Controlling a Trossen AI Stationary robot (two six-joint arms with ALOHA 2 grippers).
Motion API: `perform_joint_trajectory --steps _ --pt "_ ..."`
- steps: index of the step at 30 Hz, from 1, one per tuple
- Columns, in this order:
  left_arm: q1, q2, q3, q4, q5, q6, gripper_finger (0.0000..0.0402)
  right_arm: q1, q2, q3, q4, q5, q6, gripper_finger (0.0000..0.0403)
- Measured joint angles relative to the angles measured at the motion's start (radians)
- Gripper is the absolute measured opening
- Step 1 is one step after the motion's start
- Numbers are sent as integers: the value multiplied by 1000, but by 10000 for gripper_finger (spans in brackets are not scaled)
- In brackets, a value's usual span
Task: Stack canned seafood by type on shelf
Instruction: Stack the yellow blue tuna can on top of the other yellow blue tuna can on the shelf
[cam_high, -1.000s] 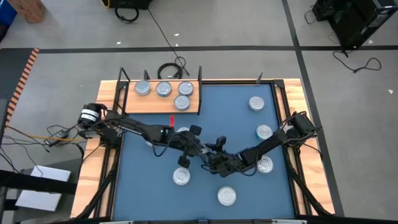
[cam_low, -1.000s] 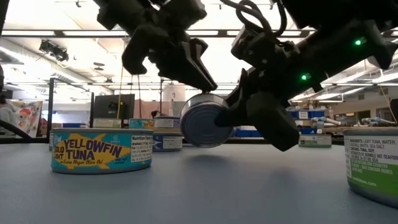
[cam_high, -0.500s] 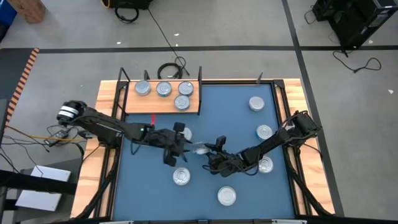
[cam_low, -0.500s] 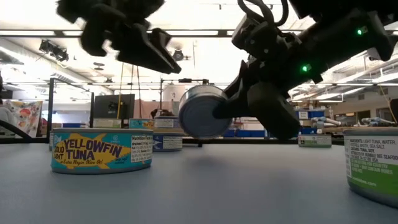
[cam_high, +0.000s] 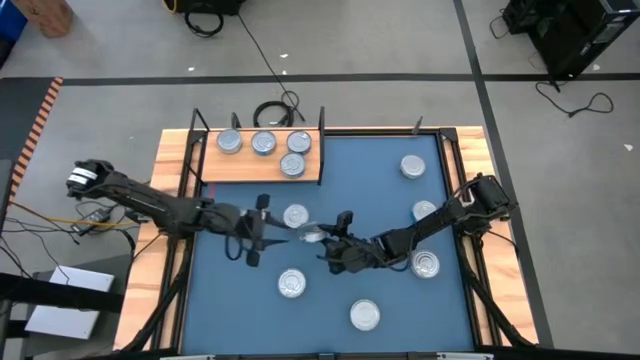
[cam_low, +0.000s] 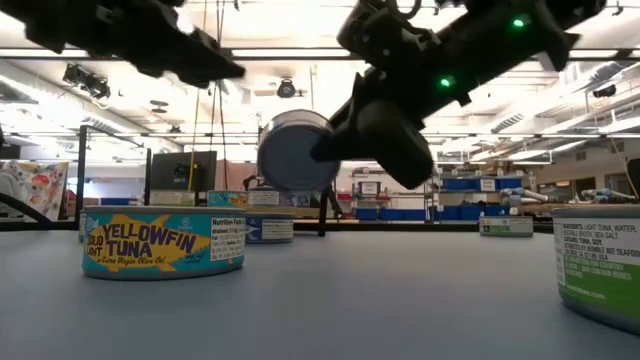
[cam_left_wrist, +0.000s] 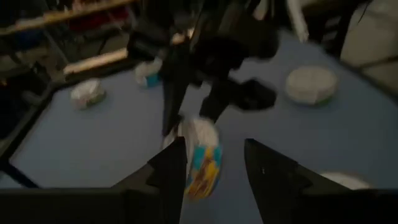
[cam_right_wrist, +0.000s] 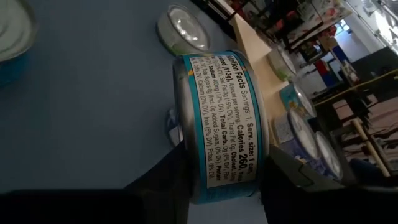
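Blue mat (cam_high: 360, 180) covers the table, w/ loose tins scattered on it: one just far of the grippers at centre (cam_high: 295, 215), one nearer (cam_high: 291, 283), one at the near edge (cam_high: 365, 315), and three on the right side (cam_high: 412, 166) (cam_high: 425, 211) (cam_high: 427, 264). Low view shows a yellowfin tuna tin (cam_low: 163, 243) standing on the mat at left and part of another tin (cam_low: 596, 258) at the right edge. Right gripper (cam_high: 322, 239) sits mid-table, above the mat, fingers pinching a tin (cam_high: 313, 236) held on edge, its flat face turned sideways; in the right wrist view the blue nutrition label (cam_right_wrist: 236, 121) runs between the two dark fingers (cam_right_wrist: 168, 180). Low view: that held tin (cam_low: 293, 150) hangs clear of the mat. Left gripper (cam_high: 256, 231) is just left of it, apart from the tin, fingers spread and holding nothing; left wrist view looks past its fingers (cam_left_wrist: 273, 171) at the held tin (cam_left_wrist: 200, 155) and the right arm. Shelf (cam_high: 260, 155), a wooden board w/ black posts, lies at the far left of the table and carries four tins: three in a row (cam_high: 230, 142) (cam_high: 264, 143) (cam_high: 298, 142) and one nearer (cam_high: 292, 165). A coiled black cable (cam_high: 272, 113) lies on the floor beyond the shelf.
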Motion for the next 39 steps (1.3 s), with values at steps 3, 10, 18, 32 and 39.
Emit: perform_joint_trajectory --steps 3,10,18,32,39 --pt "-6 -73 -50 25 -1 -13 165 -17 0 32 -45 -20 -11 141" --pt "-5 -223 -152 73 66 -73 164 -54 0 127 -150 -61 -43 141" --pt "-5 -365 -255 74 137 -93 161 -139 0 279 -362 -93 -60 141" --pt "-3 -613 -319 3 182 -92 161 -295 6 492 -397 -147 -375 141" --pt "-3 -631 -320 -62 88 -87 161 -349 156 663 -401 -149 -524 141"
